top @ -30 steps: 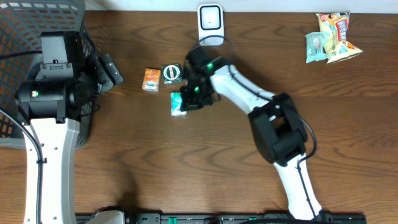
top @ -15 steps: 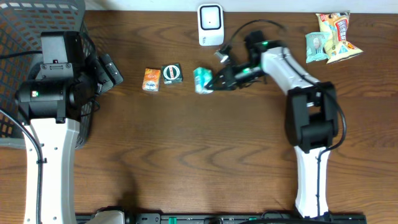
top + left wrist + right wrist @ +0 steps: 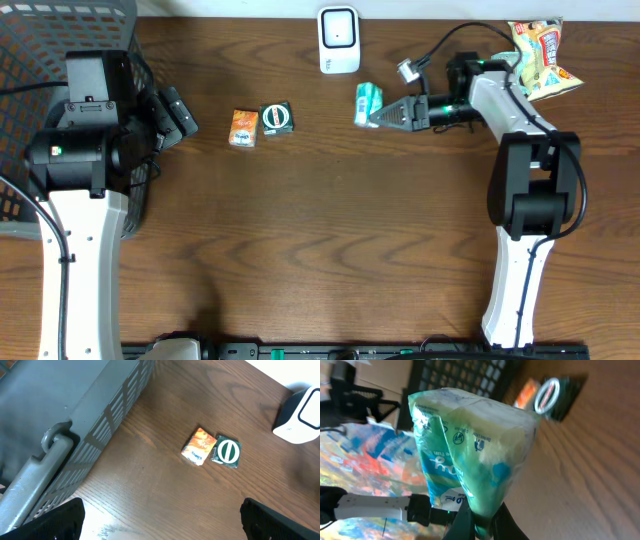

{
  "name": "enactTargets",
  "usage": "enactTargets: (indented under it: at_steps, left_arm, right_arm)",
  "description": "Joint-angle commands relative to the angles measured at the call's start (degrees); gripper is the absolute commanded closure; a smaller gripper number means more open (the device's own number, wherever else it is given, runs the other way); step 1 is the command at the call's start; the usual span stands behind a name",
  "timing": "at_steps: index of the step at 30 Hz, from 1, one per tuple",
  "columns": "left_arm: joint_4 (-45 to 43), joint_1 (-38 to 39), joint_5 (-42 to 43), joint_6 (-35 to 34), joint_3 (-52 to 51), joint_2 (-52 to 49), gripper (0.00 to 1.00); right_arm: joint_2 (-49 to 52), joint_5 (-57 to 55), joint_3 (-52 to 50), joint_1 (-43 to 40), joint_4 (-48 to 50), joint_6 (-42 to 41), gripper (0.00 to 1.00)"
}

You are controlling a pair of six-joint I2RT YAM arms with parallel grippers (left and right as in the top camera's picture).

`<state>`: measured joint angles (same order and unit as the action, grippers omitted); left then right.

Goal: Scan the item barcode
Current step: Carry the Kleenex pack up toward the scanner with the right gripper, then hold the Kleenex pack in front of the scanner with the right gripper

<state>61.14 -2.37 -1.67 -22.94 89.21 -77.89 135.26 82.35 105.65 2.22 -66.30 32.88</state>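
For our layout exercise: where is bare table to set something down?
Bare: the table's wide middle, in front of the orange box and dark box. Crowded: by the scanner, where the right claw holds a green packet.

Two robot arms share one build: the left arm [image 3: 82, 260] and the right arm [image 3: 520, 270] are smooth white tubular links joined by bulky black rounded joint housings, each carrying a small green indicator light [image 3: 55, 150]. A thin black cable [image 3: 437, 43] runs off the right arm's far end. The left gripper [image 3: 183, 112] and right gripper [image 3: 378, 118] are black, the right one's fingers tapering narrowly.
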Motion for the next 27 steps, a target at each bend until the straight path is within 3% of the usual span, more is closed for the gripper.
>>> enactTargets:
  at_steps: [1,18,24,27]
  left_arm:
    - [0.1,-0.2,-0.3,-0.5,0.0,0.3,0.02]
    - [0.1,-0.2,-0.3,-0.5,0.0,0.3,0.02]
    - [0.1,-0.2,-0.3,-0.5,0.0,0.3,0.02]
    - [0.1,-0.2,-0.3,-0.5,0.0,0.3,0.02]
  right_arm:
    - [-1.6,7.0,-0.3,-0.8,1.4,3.3,0.99]
    - [-1.7,7.0,-0.3,-0.4,18.0,-1.0,0.99]
    - [-1.7,7.0,-0.3,0.4,39.9,-30.4,0.99]
    - [-1.7,7.0,-0.3,1.9,43.5,-35.2,0.99]
